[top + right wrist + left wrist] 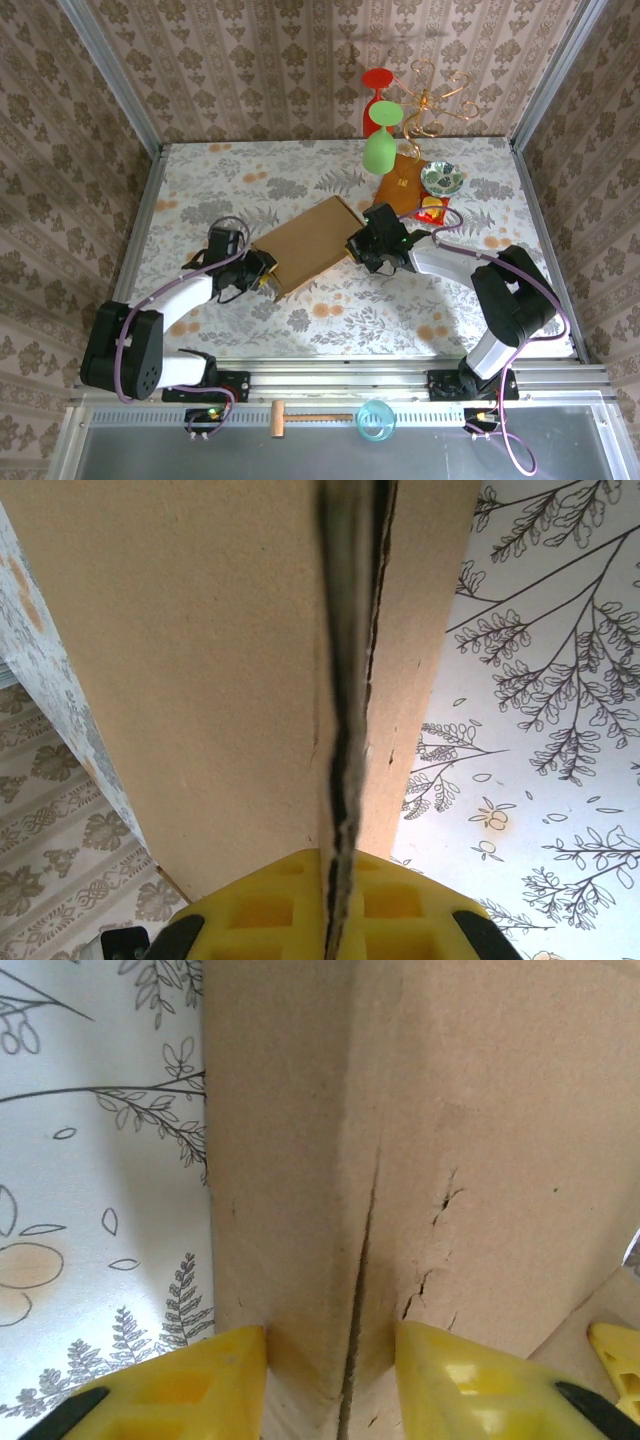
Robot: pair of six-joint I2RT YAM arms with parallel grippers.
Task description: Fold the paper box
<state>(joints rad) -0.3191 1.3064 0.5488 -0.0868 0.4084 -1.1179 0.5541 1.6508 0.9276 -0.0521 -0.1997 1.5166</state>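
The paper box [305,245], a flat brown cardboard piece, lies slanted in the middle of the flowered table. At its near-left end my left gripper [262,272] straddles a folded corner. In the left wrist view the cardboard [450,1110] fills the space between the yellow fingertips [210,1380], which stand on both sides of a seam; the left gripper [332,1360] is still closing on it. My right gripper [362,245] holds the box's right end. In the right wrist view the right gripper [340,880] is shut tight on a thin doubled cardboard edge [200,660].
At the back right stand a red glass [378,85], a green glass [380,140] and a gold wire stand [435,100]. An orange-brown board [403,185], a patterned bowl [441,178] and a small red-yellow item [430,210] lie just behind the right gripper. A wooden mallet [300,415] and blue cup [375,420] sit on the near rail.
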